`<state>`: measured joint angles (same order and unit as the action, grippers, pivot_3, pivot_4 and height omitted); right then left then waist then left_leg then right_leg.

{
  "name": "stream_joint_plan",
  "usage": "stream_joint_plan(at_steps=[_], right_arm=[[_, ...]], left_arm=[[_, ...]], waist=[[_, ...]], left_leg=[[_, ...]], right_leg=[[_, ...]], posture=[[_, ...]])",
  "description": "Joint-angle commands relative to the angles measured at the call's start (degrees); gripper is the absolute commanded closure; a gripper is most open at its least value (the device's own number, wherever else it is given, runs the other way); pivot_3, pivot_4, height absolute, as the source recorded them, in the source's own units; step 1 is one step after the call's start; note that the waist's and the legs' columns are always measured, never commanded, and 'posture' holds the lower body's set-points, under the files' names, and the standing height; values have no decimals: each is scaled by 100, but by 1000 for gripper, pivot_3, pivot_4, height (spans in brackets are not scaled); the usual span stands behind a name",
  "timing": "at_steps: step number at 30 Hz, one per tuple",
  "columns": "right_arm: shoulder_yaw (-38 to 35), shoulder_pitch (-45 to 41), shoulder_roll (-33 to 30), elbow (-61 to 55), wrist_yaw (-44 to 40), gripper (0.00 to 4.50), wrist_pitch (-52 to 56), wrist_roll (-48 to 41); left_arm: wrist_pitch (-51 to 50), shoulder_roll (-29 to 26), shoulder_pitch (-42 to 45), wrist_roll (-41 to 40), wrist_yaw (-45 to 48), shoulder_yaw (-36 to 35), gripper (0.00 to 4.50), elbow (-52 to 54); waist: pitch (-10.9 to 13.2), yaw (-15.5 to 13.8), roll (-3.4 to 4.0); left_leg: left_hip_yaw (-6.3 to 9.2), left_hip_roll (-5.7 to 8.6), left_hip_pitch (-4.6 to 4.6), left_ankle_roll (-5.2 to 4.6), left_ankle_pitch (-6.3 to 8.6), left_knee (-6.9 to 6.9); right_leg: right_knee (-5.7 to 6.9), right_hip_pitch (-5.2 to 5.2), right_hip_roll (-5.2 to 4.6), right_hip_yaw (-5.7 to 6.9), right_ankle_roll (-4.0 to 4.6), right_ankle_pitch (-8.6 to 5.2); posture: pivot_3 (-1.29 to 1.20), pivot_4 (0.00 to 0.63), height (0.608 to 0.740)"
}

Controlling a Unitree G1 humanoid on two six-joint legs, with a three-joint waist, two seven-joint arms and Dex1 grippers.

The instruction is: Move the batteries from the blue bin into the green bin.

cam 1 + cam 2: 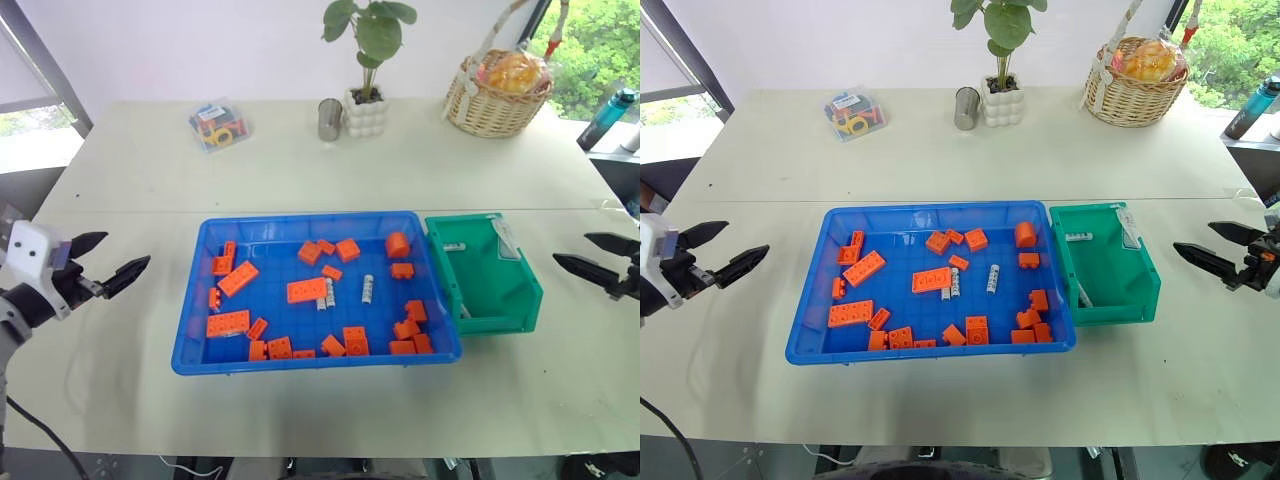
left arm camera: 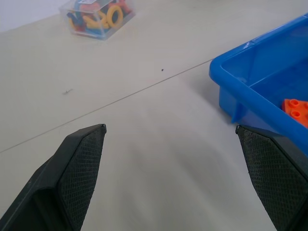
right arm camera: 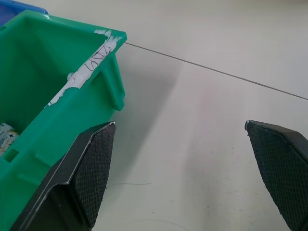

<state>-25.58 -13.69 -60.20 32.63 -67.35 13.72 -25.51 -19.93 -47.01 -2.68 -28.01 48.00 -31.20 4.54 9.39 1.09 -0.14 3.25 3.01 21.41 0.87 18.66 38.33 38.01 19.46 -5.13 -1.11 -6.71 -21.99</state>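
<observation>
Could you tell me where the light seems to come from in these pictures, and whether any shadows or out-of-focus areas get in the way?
Left eye view: bright daylight from windows at both far corners; the blue bin casts only a soft shadow. Right wrist view: the green bin throws a soft shadow onto the table. Left wrist view: the near fingers look slightly soft; the clear box of toys stays legible.

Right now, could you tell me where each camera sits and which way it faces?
Head, both eyes: look forward and down at the blue bin and green bin; left gripper and right gripper show at the sides.
Left wrist: looks past open fingers at the blue bin's corner.
Right wrist: looks past open fingers at the green bin.
</observation>
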Motion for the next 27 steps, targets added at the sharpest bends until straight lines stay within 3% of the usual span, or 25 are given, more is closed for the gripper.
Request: stream_joint_plan(at_steps=[1, 11, 17, 27], right_arm=[[-127, -70, -43, -226, 12, 67, -33, -48], [134, -673, -99, -58, -32, 67, -58, 82], [750, -1453, 12, -839, -363, 67, 305, -10], [3102, -2747, 1387, -2680, -708, 67, 1155, 384]], left_arm=[[-8, -78, -31, -34, -23, -191, 0, 117], [-121, -80, 41, -203, -10, -113, 0, 474], [-626, -278, 368, -658, 230, 114, 0, 1131], [-901, -950, 1245, -967, 1391, 1169, 0, 1431]], waist=[[0, 2, 0], [0, 14, 0], [0, 8, 1], [1, 98, 0]], left_leg=[[0, 0, 0, 0, 0, 0], [0, 0, -1, 0, 0, 1], [1, 0, 1, 0, 0, 4], [15, 1, 15, 3, -2, 2]], right_leg=[[0, 0, 0, 0, 0, 0], [1, 0, 0, 0, 0, 0], [2, 1, 0, 1, 0, 0], [6, 14, 2, 12, 1, 0]], posture=[[0, 150, 737], [0, 150, 737], [0, 150, 737], [0, 150, 737]])
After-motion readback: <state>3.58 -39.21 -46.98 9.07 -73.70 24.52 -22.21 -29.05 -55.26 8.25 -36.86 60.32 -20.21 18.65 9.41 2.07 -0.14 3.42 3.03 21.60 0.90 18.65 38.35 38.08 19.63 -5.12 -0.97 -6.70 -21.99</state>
